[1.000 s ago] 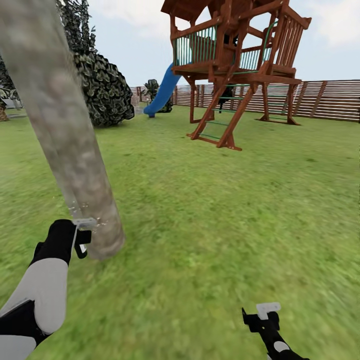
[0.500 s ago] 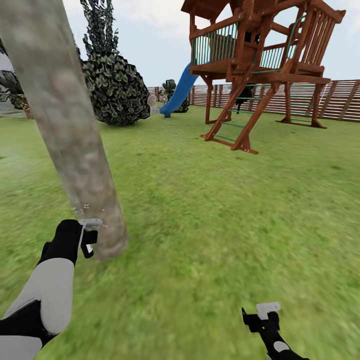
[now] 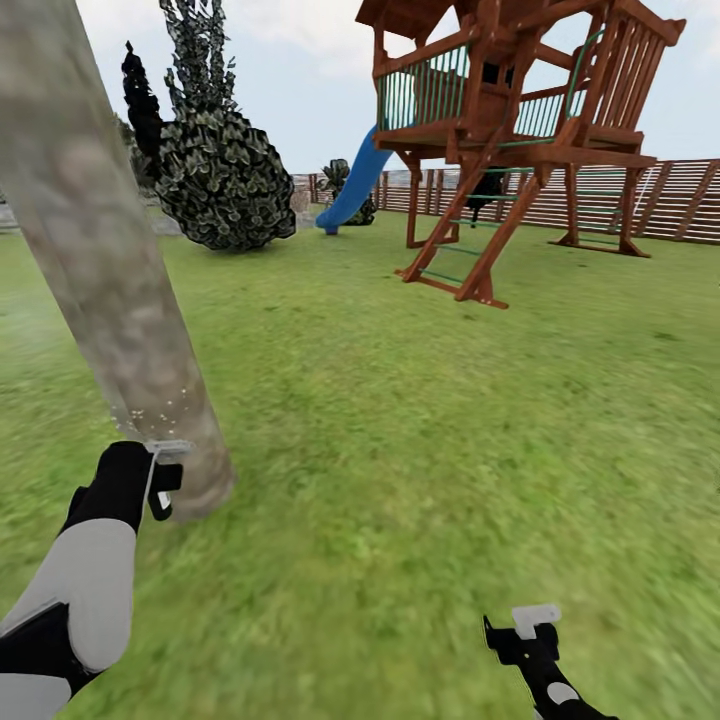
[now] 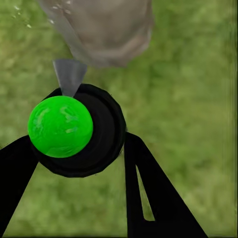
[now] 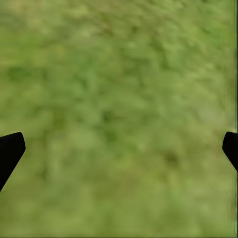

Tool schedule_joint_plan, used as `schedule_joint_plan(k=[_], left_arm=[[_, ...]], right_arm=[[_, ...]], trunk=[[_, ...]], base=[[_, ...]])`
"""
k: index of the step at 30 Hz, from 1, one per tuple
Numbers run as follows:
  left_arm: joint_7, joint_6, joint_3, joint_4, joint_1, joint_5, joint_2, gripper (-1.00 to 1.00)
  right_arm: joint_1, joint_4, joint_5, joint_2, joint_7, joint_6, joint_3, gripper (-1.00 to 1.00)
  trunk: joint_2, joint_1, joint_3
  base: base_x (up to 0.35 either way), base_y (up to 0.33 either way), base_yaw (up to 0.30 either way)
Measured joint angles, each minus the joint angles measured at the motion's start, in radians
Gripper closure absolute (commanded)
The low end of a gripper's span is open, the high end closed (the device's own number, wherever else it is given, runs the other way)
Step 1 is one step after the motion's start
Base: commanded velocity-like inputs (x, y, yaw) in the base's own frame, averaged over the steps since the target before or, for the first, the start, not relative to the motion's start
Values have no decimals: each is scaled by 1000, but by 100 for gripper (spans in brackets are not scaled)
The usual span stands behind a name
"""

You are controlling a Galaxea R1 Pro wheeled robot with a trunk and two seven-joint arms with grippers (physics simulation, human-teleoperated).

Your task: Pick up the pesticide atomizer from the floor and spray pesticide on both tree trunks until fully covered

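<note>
two pincers are in play, and only the left pincer carries anything: it pinches the pesticide atomizer, a black body with a bright green cap and a grey nozzle aimed at the foot of the tree trunk. in the head view the atomizer sits just beside the base of the trunk, and pale specks of spray dot the bark right above the nozzle. the right pincer hangs spread and empty over the lawn, well apart from the tree. a wooden playhouse with a blue slide stands far off by the fence, with a dark bush behind the trunk.

judging from this, the main risk is uneven cover: the spray lands low on one face only, so the upper trunk and the far side could stay bare unless the arm rises and the base circles round. the nozzle is also very near the bark, so a small forward drift could knock the atomizer against the trunk and twist it in the grip. no second tree of the same kind can be picked out, so it remains to be found.
</note>
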Motion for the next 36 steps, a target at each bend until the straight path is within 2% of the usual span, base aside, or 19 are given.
schedule_joint_plan(k=[10, 12, 14, 16, 19, 20, 21, 22, 24, 28, 33, 36], left_arm=[[0, -2, 0, 9, 0, -3, -3, 100], [1, -3, 3, 5, 12, -12, 13, 100], [0, -3, 1, 4, 24, -13, 43, 100], [0, -4, 1, 10, 39, -3, 51, 100], [1, -6, 3, 15, 53, 10, 32, 100], [1, -6, 4, 15, 54, 12, 15, 100], [0, -7, 4, 16, 55, 14, -16, 100], [1, -7, 4, 15, 55, 13, -30, 100], [2, -8, 3, 14, 55, 4, -40, 100], [-1, -10, 4, 14, 64, -6, -27, 100], [-1, -13, 7, 6, 106, -7, 17, 100], [0, -13, 4, 6, 109, -2, 22, 100]], right_arm=[[0, 0, 0, 0, 0, 0, 0, -100], [0, 0, 0, 0, 0, 0, 0, -100], [0, 0, 0, 0, 0, 0, 0, -100], [0, 0, 0, 0, 0, 0, 0, -100], [0, 0, 0, 0, 0, 0, 0, -100], [0, 0, 0, 0, 0, 0, 0, -100], [0, 0, 0, 0, 0, 0, 0, -100], [0, 0, 0, 0, 0, 0, 0, -100], [0, 0, 0, 0, 0, 0, 0, -100], [0, 0, 0, 0, 0, 0, 0, -100], [0, 0, 0, 0, 0, 0, 0, -100], [0, 0, 0, 0, 0, 0, 0, -100]], trunk=[[0, 0, 0], [0, 0, 0], [0, 0, 0], [0, 0, 0], [0, 0, 0], [0, 0, 0], [0, 0, 0], [0, 0, 0], [0, 0, 0], [0, 0, 0], [0, 0, 0], [0, 0, 0]], base=[[153, -252, 207], [206, -225, 278], [207, -224, 269], [207, -224, 83], [207, -224, 16], [207, -224, 1], [207, -224, 1], [207, -224, 0], [207, -224, 0], [207, -224, 0], [176, -232, 63], [27, -268, 249]])
